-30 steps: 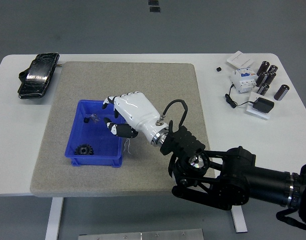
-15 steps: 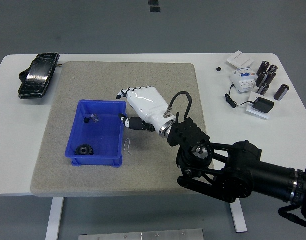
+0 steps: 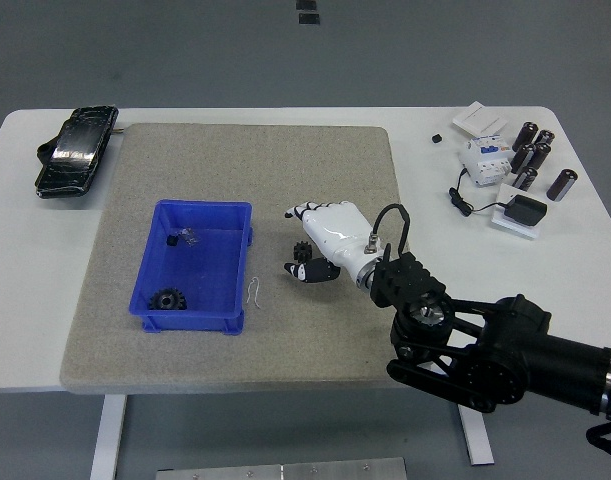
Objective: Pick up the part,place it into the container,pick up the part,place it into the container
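A blue bin (image 3: pixel 145 290) stands on the left of the grey mat (image 3: pixel 315 160). It holds a black gear (image 3: pixel 167 299) and two small parts (image 3: pixel 182 238). A second small black gear (image 3: pixel 301 250) lies on the mat right of the bin. My right hand (image 3: pixel 297 243), white with dark fingertips, is over that gear. Its fingers (image 3: pixel 291 213) are loosely curved above the gear and the thumb (image 3: pixel 294 267) is below it, with no firm grasp showing. The left arm is out of view.
A thin bent wire (image 3: pixel 253 290) lies on the mat by the bin's right wall. A black pouch (image 3: pixel 75 150) lies at the far left. Dark cylinders (image 3: pixel 535 155), a white device (image 3: pixel 483 158) and a black adapter (image 3: pixel 525 210) sit at the far right.
My right hand has drawn back from above the bin to the right, onto the mat. The second black gear, hidden under the hand before, now shows at its fingers.
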{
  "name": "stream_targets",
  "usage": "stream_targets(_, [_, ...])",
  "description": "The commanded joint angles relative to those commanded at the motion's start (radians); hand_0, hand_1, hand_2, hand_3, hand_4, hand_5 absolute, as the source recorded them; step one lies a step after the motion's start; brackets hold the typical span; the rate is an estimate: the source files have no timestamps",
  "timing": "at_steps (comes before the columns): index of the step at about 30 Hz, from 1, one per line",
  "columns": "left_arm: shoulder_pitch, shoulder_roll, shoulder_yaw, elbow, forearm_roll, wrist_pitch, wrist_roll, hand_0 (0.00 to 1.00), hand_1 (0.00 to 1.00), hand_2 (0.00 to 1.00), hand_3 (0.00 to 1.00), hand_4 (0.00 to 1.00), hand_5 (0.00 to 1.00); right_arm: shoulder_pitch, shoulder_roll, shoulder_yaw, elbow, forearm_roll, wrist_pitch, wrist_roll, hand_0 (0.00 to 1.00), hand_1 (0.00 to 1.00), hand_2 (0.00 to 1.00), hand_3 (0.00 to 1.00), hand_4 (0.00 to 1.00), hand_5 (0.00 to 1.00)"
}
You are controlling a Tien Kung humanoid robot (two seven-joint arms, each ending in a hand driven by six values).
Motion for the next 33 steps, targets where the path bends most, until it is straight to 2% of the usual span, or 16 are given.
stream_targets(2, [-0.001,0.0,0.0,0.0,0.0,0.0,0.0,0.682,0.639,0.597,0.589,0.654,0.299,0.002,0.001,-0.013,-0.022,0.015,-0.002,0.008,0.416,0.632,0.772,0.817,0.812,0.418])
stream_targets(3, [-0.001,0.0,0.0,0.0,0.0,0.0,0.0,0.682,0.639,0.598,0.59,0.655,0.3,0.004,0.003,-0.019,-0.031,0.022,-0.006,0.012,0.393,0.561,0.698,0.759,0.801,0.417])
stream_targets(8, [-0.003,-0.001,0.0,0.0,0.001,-0.001,-0.001,0.682,0.639,0.598,0.59,0.655,0.3,0.013,0.019,-0.036,-0.075,0.06,-0.026,0.035,0.393,0.561,0.698,0.759,0.801,0.417])
stream_targets(9, [-0.003,-0.001,0.0,0.0,0.002,-0.001,-0.001,0.681,0.639,0.598,0.59,0.655,0.3,0.014,0.023,-0.038,-0.083,0.07,-0.03,0.039,0.318,0.451,0.577,0.703,0.73,0.395])
stream_targets(14, [-0.003,-0.001,-0.001,0.0,0.004,-0.001,0.001,0.681,0.639,0.598,0.59,0.655,0.3,0.024,0.036,-0.043,-0.104,0.101,-0.043,0.052,0.318,0.451,0.577,0.703,0.73,0.395])
stream_targets(15, [-0.003,-0.001,-0.001,0.0,0.004,-0.001,0.001,0.681,0.639,0.598,0.59,0.656,0.303,0.026,0.039,-0.045,-0.107,0.104,-0.043,0.053,0.291,0.416,0.541,0.678,0.68,0.385])
stream_targets(20, [-0.004,-0.001,0.001,0.0,0.003,-0.002,0.0,0.681,0.639,0.598,0.59,0.656,0.303,0.034,0.052,-0.061,-0.132,0.12,-0.044,0.059,0.291,0.416,0.541,0.678,0.68,0.385])
stream_targets(21, [-0.004,-0.001,0.002,0.0,0.003,-0.002,-0.001,0.681,0.639,0.598,0.589,0.655,0.303,0.035,0.053,-0.064,-0.137,0.124,-0.043,0.06,0.284,0.403,0.519,0.662,0.653,0.369])
stream_targets(33, [-0.005,-0.001,0.008,0.002,-0.004,-0.002,-0.005,0.681,0.639,0.598,0.588,0.655,0.304,0.037,0.054,-0.077,-0.154,0.144,-0.049,0.074,0.283,0.401,0.505,0.657,0.649,0.374])
